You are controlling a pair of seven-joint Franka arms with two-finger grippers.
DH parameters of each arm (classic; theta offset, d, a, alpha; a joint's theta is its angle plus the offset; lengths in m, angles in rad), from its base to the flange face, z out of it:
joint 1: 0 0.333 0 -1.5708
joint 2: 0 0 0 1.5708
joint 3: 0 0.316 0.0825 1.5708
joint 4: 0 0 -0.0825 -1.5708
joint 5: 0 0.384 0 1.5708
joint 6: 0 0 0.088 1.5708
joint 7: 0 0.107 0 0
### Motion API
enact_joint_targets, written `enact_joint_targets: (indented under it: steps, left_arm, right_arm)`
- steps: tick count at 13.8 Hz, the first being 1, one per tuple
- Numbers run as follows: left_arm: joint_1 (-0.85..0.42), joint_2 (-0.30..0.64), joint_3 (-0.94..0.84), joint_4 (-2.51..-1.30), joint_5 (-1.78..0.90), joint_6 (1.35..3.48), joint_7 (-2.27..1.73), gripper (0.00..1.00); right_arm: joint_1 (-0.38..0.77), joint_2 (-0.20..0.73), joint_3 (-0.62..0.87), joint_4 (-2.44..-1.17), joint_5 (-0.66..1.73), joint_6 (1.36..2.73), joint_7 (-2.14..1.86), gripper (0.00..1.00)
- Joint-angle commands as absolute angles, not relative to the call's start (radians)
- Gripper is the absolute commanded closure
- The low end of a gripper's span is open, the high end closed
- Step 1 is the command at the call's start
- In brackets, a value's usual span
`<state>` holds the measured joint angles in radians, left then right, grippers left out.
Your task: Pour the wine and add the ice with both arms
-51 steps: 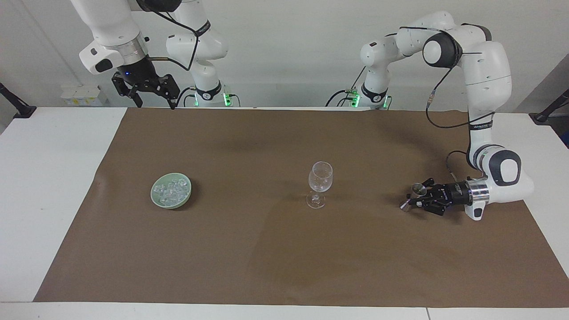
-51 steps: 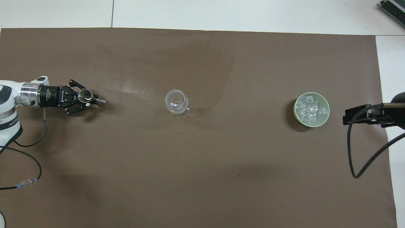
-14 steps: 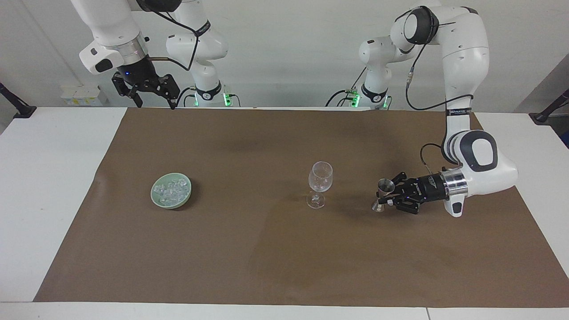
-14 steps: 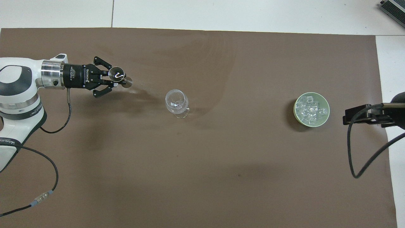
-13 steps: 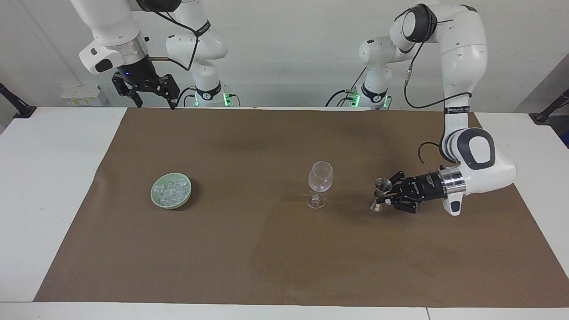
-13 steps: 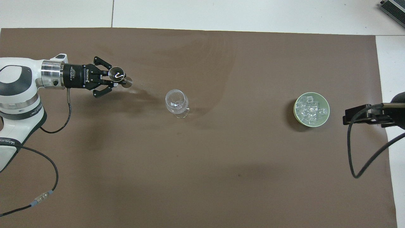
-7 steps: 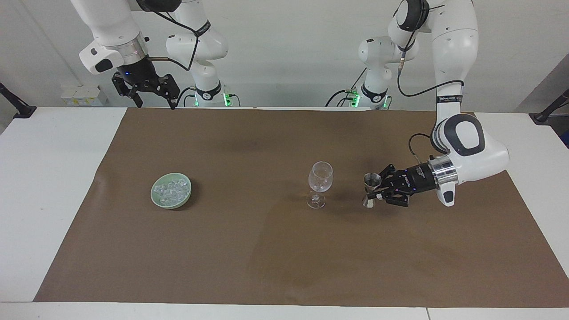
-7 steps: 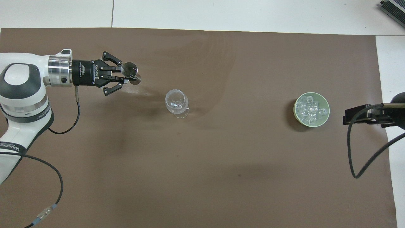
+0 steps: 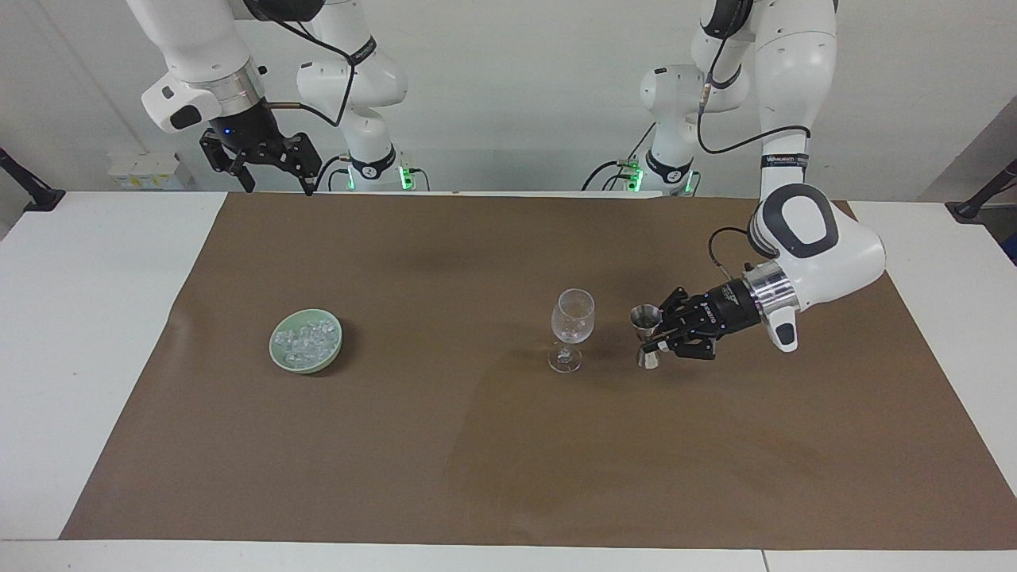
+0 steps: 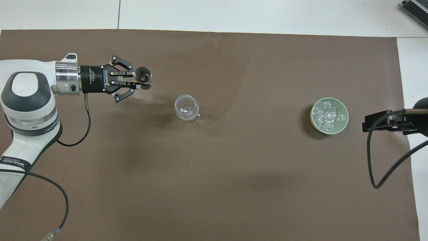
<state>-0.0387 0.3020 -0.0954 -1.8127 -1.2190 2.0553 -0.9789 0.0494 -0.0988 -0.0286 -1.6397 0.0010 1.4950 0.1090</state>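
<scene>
Left hand [image 9: 653, 340] clamps metal jigger [image 9: 646, 334] upright beside wine glass [image 9: 571, 330]; right hand [image 9: 262, 171] waits, fingers spread.

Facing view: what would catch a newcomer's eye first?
The left gripper holds a small metal jigger upright beside the wine glass at mid-table. A green bowl of ice sits toward the right arm's end. The right gripper waits high over the mat beside the ice bowl.
</scene>
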Motion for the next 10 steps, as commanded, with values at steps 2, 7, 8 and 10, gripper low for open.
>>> enact_joint_targets:
  steps: [2,7,8,10]
  left_arm:
    - [-0.123,0.192,-0.078,-1.919,-1.239,2.199,-0.985,1.00]
    - [-0.133,0.170,-0.077,-1.951,-1.236,2.250,-0.967,1.00]
    - [-0.133,0.170,-0.077,-1.957,-1.235,2.253,-0.965,1.00]
    - [-0.143,0.160,-0.077,-1.968,-1.235,2.285,-0.965,1.00]
  right_arm:
    - [0.049,-0.115,-0.032,-1.657,0.018,1.493,0.087,0.00]
    - [0.051,-0.115,-0.032,-1.657,0.018,1.493,0.087,0.00]
    - [0.049,-0.115,-0.032,-1.657,0.018,1.493,0.087,0.00]
    - [0.049,-0.115,-0.032,-1.657,0.018,1.493,0.087,0.00]
